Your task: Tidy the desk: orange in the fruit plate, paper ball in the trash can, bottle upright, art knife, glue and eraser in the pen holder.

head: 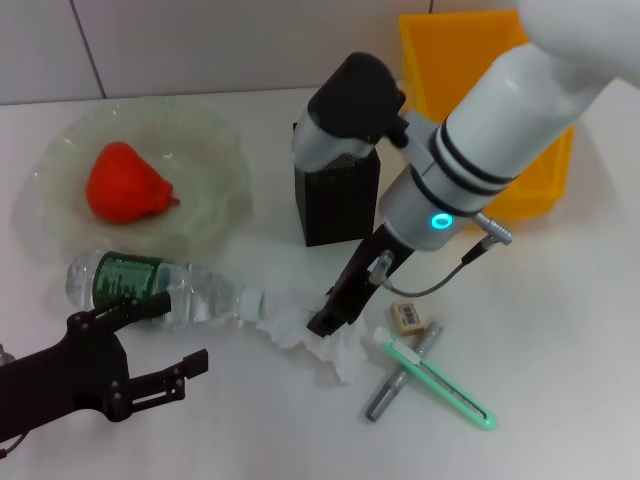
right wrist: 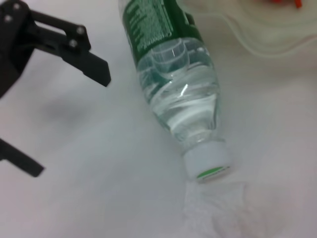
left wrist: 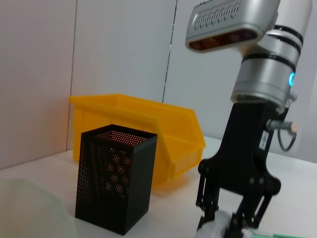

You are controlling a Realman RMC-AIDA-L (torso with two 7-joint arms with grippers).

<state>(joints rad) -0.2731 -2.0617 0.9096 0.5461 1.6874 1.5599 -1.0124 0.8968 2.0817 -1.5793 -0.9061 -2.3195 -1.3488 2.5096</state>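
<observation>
Only the orange [head: 126, 182] is placed; 5 items remain, the right gripper [head: 330, 318] spread over the paper ball [head: 320, 342], the left gripper [head: 160, 345] held open.

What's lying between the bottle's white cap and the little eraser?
In the head view, the paper ball lies between the bottle and the eraser, with the right gripper reaching down onto it.
</observation>
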